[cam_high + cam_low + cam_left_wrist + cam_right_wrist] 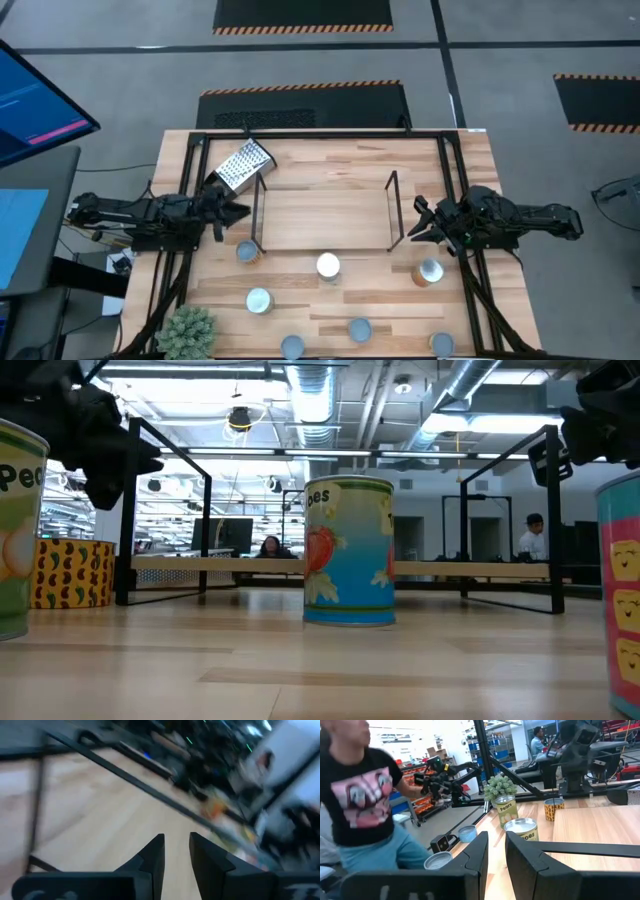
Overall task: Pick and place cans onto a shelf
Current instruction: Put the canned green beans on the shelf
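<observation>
Seven small round silvery-lidded cans [328,266] sit scattered on the light wooden tabletop [330,305] in front of the low black wire shelf [324,212], which holds none. The left claw [237,211] hangs beside the shelf's left end, the right claw [415,226] beside its right end. Both are slightly parted, gripping nothing.

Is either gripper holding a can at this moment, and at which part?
Nothing is held. The left gripper and the right gripper each show a bare, narrow gap between their fingers.
</observation>
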